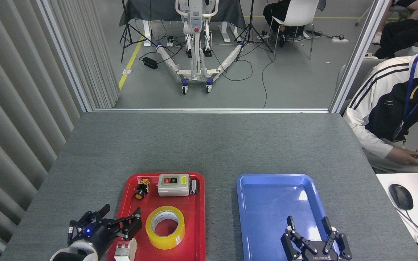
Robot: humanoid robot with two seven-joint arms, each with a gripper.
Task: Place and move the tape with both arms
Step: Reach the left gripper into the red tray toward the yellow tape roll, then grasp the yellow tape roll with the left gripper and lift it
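The tape (165, 227), a wide yellow translucent roll with a white core, lies flat in the near half of the red tray (196, 217). My left gripper (122, 213) stands open at the tray's left edge, just left of the roll, its fingers pointing right and not touching it. Over the near end of the blue tray (267, 195), my right gripper (307, 220) is open, fingers pointing away from me, with nothing between them.
The red tray also holds a grey switch box (173, 184), a yellow-tipped push button (141, 189) and a white breaker (126, 249) under my left gripper. A person (394, 108) sits at the table's right side, beside a desk with a mouse (400, 196).
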